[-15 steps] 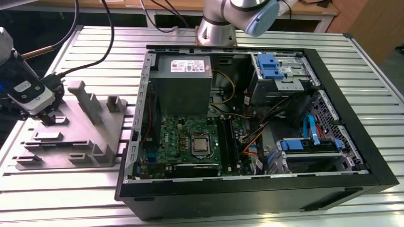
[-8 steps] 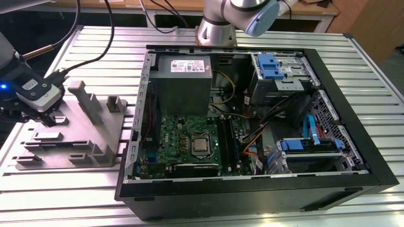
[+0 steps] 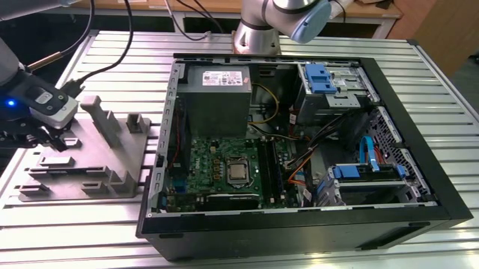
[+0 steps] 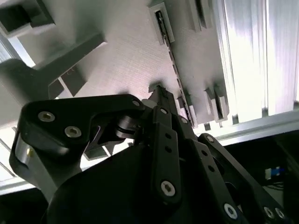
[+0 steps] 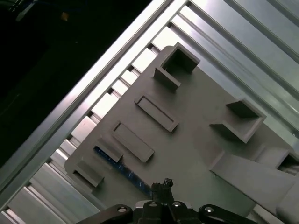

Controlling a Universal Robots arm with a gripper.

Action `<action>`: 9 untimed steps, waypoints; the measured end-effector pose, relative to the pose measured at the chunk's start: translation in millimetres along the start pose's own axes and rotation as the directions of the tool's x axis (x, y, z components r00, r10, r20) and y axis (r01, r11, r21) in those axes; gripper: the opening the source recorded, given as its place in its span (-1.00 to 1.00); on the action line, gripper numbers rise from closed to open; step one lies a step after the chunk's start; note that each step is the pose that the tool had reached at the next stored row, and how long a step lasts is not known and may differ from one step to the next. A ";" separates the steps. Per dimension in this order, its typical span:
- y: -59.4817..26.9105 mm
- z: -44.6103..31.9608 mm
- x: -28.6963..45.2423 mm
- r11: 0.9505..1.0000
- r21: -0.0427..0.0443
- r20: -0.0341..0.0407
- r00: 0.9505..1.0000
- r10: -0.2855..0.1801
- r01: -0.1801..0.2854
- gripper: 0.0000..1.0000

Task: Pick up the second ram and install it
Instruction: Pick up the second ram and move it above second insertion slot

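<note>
The second ram (image 5: 117, 164) is a thin dark strip with a bluish sheen. It stands on edge in a slot of the grey holder tray (image 5: 196, 121), near the tray's edge. In the second wrist view the ram (image 4: 174, 60) runs as a narrow line across the tray (image 4: 126, 51). My gripper (image 5: 162, 185) hangs just above the tray at one end of the ram. Its black fingers (image 4: 159, 100) are pressed together, with nothing visible between them. In the exterior view the gripper (image 3: 53, 143) is at the far left over the tray (image 3: 112, 151).
An open black computer case (image 3: 299, 224) lies at the exterior view's right of the tray, holding a green motherboard (image 3: 217, 162), a grey power-supply box (image 3: 217, 89) and blue drive brackets (image 3: 318, 78). Upright posts (image 3: 97, 115) rise from the tray. Ribbed aluminium table (image 3: 75, 235) lies all around.
</note>
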State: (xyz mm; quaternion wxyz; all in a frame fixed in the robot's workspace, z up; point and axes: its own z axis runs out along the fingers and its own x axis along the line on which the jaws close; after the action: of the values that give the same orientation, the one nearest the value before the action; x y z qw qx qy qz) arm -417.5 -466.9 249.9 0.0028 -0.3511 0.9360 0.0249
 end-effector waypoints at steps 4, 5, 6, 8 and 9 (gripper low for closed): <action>-0.1 2.1 0.1 0.997 -0.002 -0.003 0.997 -0.072 0.072 -0.80; -0.2 2.7 0.1 0.996 -0.002 -0.004 0.996 -0.090 0.090 -0.80; -0.2 3.2 0.1 0.994 -0.003 -0.005 0.994 -0.109 0.109 -0.80; -0.2 4.3 0.1 0.989 -0.004 -0.006 0.989 -0.145 0.145 -0.80; -0.2 4.8 0.1 0.987 -0.004 -0.007 0.987 -0.163 0.163 -0.80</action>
State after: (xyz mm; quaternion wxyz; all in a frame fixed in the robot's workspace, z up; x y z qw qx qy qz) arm -417.5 -466.9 245.1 0.0008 -0.4267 0.9041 0.0251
